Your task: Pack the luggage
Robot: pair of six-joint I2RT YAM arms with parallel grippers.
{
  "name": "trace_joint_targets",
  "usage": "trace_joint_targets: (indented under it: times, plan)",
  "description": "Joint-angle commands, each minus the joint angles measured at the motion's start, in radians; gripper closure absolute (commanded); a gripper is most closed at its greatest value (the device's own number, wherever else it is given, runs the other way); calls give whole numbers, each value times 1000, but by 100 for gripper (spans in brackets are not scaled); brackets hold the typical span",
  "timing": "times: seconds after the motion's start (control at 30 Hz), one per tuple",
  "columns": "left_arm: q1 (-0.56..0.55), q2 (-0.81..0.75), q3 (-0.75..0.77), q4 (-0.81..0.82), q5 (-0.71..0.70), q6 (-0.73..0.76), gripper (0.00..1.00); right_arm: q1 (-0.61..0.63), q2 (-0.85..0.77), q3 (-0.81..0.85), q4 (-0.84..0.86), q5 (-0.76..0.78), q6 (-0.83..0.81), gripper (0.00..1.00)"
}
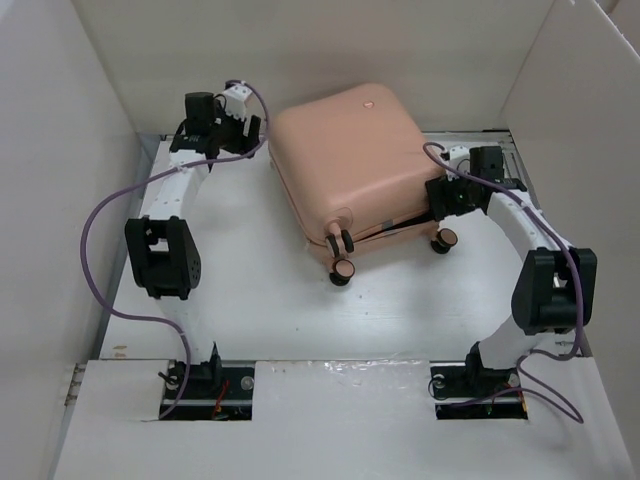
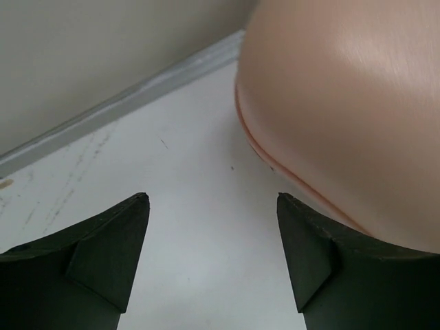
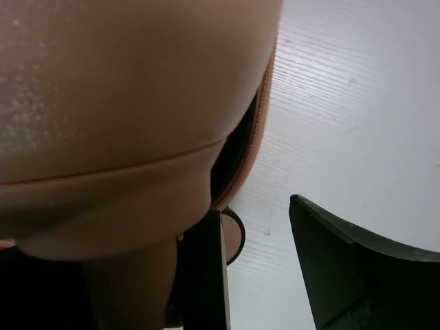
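Note:
The luggage (image 1: 350,160), a peach-pink hard-shell suitcase, lies flat at the back middle of the table with its wheels (image 1: 343,270) toward me. Its two shells stand slightly ajar, showing a dark gap (image 3: 237,144) along the zipper edge. My left gripper (image 1: 250,125) is open at its far left corner. Only bare table lies between the fingers there, and the shell (image 2: 344,103) curves just above the right finger (image 2: 309,254). My right gripper (image 3: 254,210) is open at the near right edge (image 1: 440,200). Its left finger (image 3: 206,275) rests against the shell (image 3: 124,89) beside a wheel (image 3: 235,237).
White walls close in the table (image 1: 250,310) on the left (image 1: 60,200), back and right (image 1: 580,110). The back wall's base strip (image 2: 124,103) runs just beyond my left gripper. A purple cable (image 1: 95,230) loops off the left arm, and another hangs by the right base.

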Motion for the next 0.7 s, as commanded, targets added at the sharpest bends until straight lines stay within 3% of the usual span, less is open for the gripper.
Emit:
trace_joint_targets:
  times: [0.0,0.07,0.3,0.43,0.57,0.67]
  plan:
    - [28,13,84,163,41,-161,27,2,16,37,95,-43,-25,3]
    - [28,52,102,232,54,-258,14,-7,16,28,147,-43,-47,3]
    - [28,237,223,408,297,-464,1,-17,109,55,277,-195,-252,4]
    - [17,349,318,597,406,-603,1,-38,252,227,173,-310,-303,4]
    - [-29,544,587,538,458,-651,1,-29,312,286,138,-370,-354,5]
    - [-38,621,627,507,580,-726,1,8,337,295,138,-419,-366,6]
